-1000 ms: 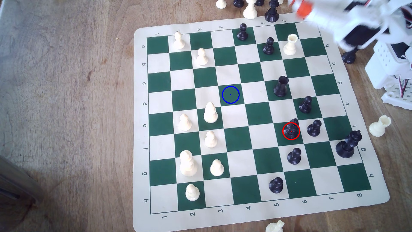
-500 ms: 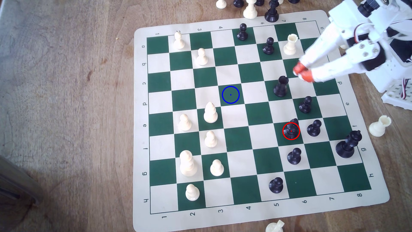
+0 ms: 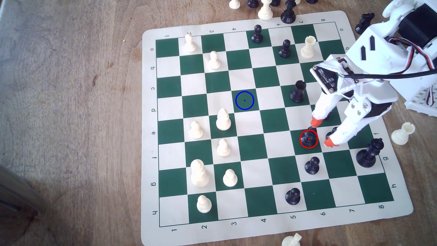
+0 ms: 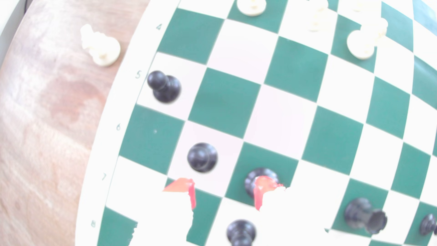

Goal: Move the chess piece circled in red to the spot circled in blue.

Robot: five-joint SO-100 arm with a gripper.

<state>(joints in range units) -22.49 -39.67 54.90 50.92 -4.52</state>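
The gripper hangs over the board with its two orange-tipped fingers spread apart and nothing between them; the bishop stands upright on its green square inside the red ring, just beside the fingers, toward the exterior view's left of the gap; one fingertip is just above the bishop's top in that view, the other is just beside its base on the exterior view's right; whether either tip touches it I cannot tell. In the wrist view the gripper shows the same open stance, and one orange tip overlaps the bishop, while a pawn stands near the other tip. The spot, a green square with a blue ring, is bare and lies well apart from the fingers, toward the exterior view's left; a rook stands between the wrist and that spot, near the fingers.
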